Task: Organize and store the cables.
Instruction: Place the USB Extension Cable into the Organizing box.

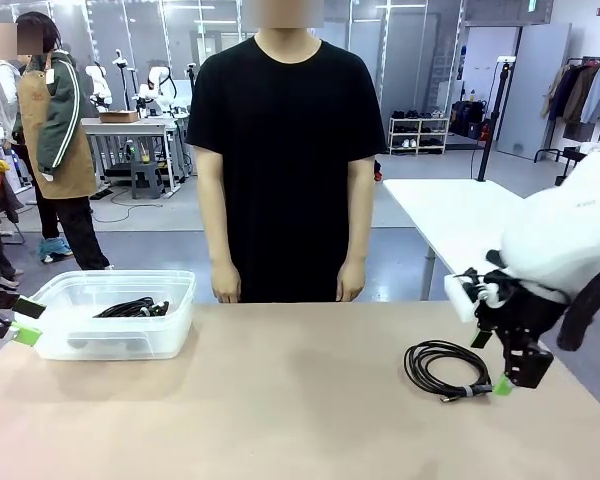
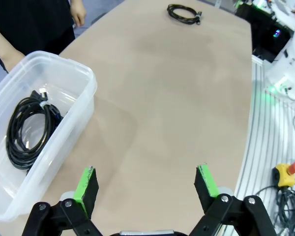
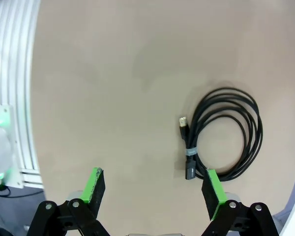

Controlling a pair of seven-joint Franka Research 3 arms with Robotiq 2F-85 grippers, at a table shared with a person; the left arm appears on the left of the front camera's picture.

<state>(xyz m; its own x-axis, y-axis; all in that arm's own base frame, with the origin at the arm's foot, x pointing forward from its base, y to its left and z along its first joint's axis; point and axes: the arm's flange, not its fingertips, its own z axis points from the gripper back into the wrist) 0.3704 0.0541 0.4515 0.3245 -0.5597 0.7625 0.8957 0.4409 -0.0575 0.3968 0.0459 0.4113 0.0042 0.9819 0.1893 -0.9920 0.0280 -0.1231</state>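
- While the right hand hangs wide and empty, its pad just beside the loose cable, a closing grip could pinch one strand and let the coil unwind.
- Left hand, also wide and empty, waits near the clear bin; a carelessly dropped coil could snag its rim.
- More cables lie inside.
- Counter: smooth tan.
- Beyond: a person standing, an open workshop.

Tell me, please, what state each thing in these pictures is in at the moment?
Left pincer: open, empty, beside the bin.
Right pincer: open, empty, above the table next to the loose cable.
Loose cable: coiled, tied, lying on the table.
Clear bin: lidless, holding coiled cables.
Person's hands: hanging, empty.
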